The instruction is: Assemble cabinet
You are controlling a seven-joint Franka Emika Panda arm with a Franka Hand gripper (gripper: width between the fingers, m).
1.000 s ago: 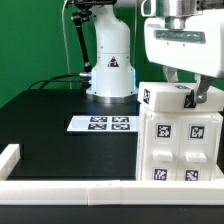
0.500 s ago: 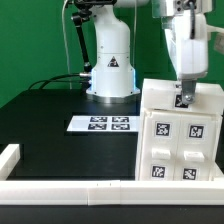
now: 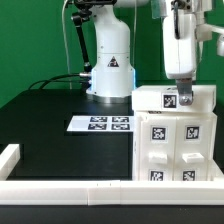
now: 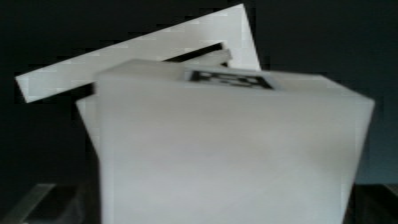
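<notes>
The black table [image 3: 50,120] fills most of the exterior view, edged at the front by a low white rail [image 3: 60,186]. The white robot base [image 3: 110,62] stands at the back, cables trailing to the exterior view's left. The cabinet [image 3: 175,140] stands at the exterior view's right, near the front rail, a tall white box with square tags on its front face and one tag on its top. The arm comes down from above so that the gripper [image 3: 182,98] sits at the cabinet's top edge, right by that top tag; the jaws are wide; whether they are clamped on the box cannot be told. The marker board [image 3: 101,124] lies flat between base and cabinet. The wrist view shows the cabinet's white top and tag close up, blurred.
</notes>
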